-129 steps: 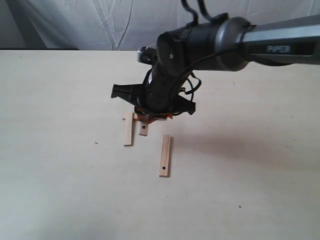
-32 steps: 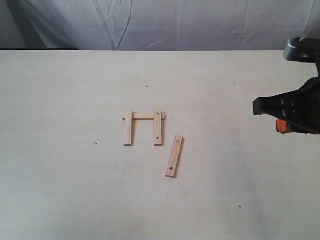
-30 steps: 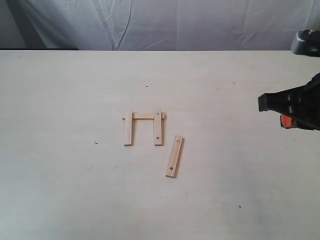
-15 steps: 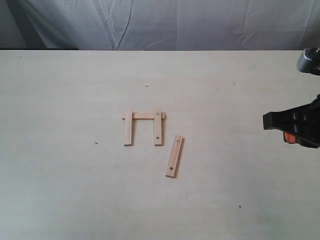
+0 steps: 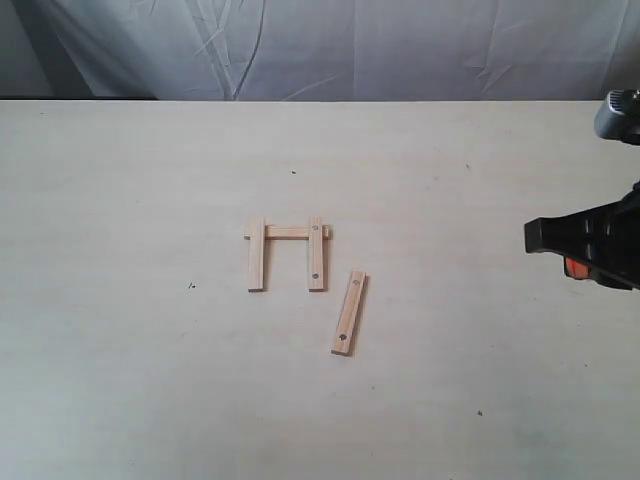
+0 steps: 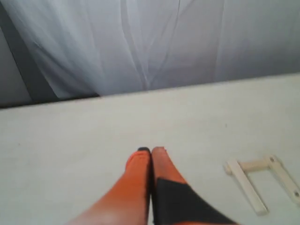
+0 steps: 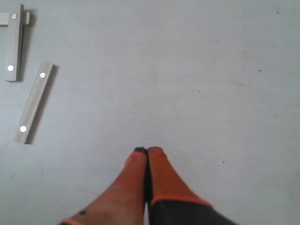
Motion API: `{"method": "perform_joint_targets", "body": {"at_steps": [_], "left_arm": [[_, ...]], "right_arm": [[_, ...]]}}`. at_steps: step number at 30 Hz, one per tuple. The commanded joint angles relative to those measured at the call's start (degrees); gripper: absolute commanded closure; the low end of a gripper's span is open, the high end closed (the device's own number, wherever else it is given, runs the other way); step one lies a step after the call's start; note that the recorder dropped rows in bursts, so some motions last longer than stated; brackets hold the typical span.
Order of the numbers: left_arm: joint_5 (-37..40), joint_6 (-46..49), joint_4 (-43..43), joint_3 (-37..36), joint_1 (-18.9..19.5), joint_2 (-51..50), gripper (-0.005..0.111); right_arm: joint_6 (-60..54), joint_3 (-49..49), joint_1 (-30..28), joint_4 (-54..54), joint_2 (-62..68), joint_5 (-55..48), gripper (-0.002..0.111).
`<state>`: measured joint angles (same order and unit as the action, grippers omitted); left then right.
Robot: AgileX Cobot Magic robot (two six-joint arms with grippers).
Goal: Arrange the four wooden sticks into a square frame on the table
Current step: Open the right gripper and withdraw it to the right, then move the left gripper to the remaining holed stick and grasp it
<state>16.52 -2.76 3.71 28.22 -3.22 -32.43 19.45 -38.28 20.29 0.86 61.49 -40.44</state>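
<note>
Three of the wooden sticks form a three-sided shape on the table: a left upright, a holed right upright and a cross stick joining their far ends. This shape also shows in the left wrist view. The fourth stick, with two holes, lies loose and slanted beside it, seen too in the right wrist view. My right gripper is shut and empty, at the right edge of the exterior view, far from the sticks. My left gripper is shut on nothing.
A white cloth backdrop hangs behind the table's far edge. A few tiny dark specks dot the surface. The left arm is out of the exterior view.
The right arm has drawn away from the sticks to the right edge, leaving the holed stick as the right upright. The loose stick now lies slanted. Over the last second the arm barely shifts.
</note>
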Motion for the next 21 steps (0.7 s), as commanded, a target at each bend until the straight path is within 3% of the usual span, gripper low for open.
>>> {"method": "perform_joint_targets", "body": {"at_steps": [1, 5, 8, 14, 21], "left_arm": [[11.5, 17.3, -16.6, 9.0, -4.3, -16.6, 0.107], [12.8, 19.4, -19.7, 14.8, -11.4, -30.8, 0.107], [13.1, 14.4, -17.5, 19.8, -18.8, -40.7, 0.107], [18.4, -7.7, 1.2, 32.4, -32.0, -59.6, 0.107], [25.0, -17.5, 4.5, 45.6, -38.1, -74.0, 0.107]], "right_arm": [[-0.4, 0.2, -0.3, -2.0, -0.5, 2.6, 0.108], [-0.4, 0.2, -0.3, -2.9, -0.5, 3.3, 0.108], [-0.4, 0.2, -0.3, -3.2, -0.5, 3.3, 0.108], [-0.4, 0.2, -0.3, -3.1, -0.5, 3.8, 0.108], [-0.4, 0.2, -0.3, -3.1, -0.5, 3.8, 0.108]]}}
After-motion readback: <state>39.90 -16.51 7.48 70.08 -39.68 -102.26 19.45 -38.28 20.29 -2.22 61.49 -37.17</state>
